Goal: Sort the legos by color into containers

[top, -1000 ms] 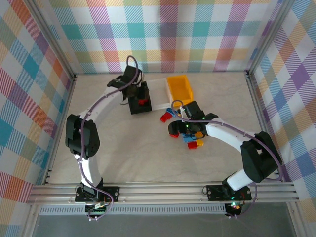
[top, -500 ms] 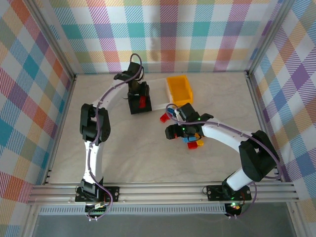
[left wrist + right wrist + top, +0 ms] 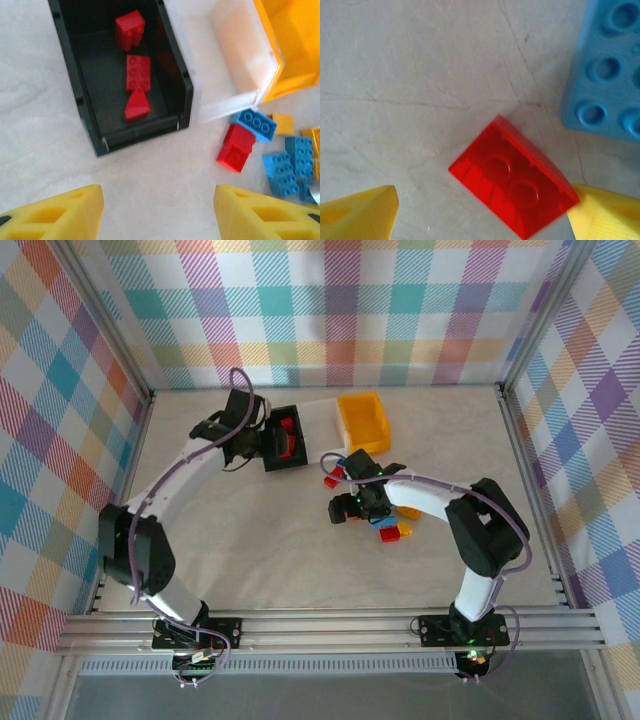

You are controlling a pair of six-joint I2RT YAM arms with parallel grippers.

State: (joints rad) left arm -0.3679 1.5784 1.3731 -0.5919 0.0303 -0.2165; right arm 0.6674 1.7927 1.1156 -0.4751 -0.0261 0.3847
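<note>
Since 1 second ago the left gripper (image 3: 256,440) has drawn back to the left of the black bin (image 3: 285,464), and the right gripper (image 3: 352,508) has come down over the pile of loose legos (image 3: 395,525). From above, the white bin (image 3: 322,420) and yellow bin (image 3: 362,418) stand right of the black one. The left wrist view adds what the top view blurs: 3 red bricks (image 3: 137,75) lie inside the black bin, and the left jaws stand apart, empty. The right wrist view shows the right jaws apart astride 1 red brick (image 3: 515,192) on the table (image 3: 395,75), a blue brick (image 3: 605,85) just beside it. Picking up a red looks like the step in hand. Next the jaws must close squarely on it, then carry it to the black bin.
</note>
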